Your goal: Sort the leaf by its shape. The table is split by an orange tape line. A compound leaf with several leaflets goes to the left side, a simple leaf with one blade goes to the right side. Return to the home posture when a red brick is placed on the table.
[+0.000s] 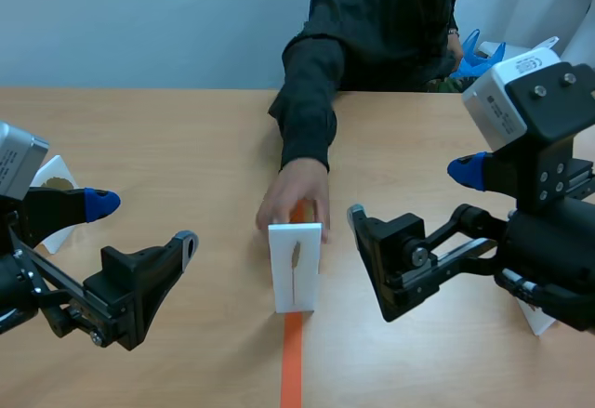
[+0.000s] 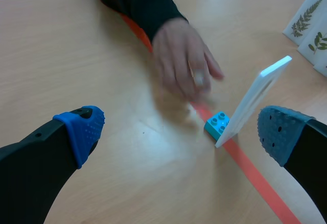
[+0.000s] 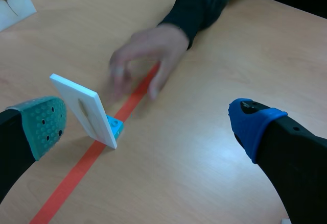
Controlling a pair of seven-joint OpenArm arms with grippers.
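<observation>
The white rectangular card bearing one slim brown leaf (image 1: pixel 296 267) stands tilted on a small turquoise plastic brick (image 2: pixel 217 124) over the orange tape line (image 1: pixel 293 371). It is just on the robot's side of the person's hand (image 1: pixel 296 194), which hovers loose-fingered and grasps nothing. Flanking that hand, the left gripper (image 1: pixel 141 222) and right gripper (image 1: pixel 411 191) gape wide and empty.

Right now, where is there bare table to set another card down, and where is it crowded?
Bare wood lies between the left gripper and the tape line, and farther off beside the person's sleeve. The middle is crowded: the leaf card stands against a turquoise brick on the line, the person's hand just behind it, the right gripper close by.
</observation>
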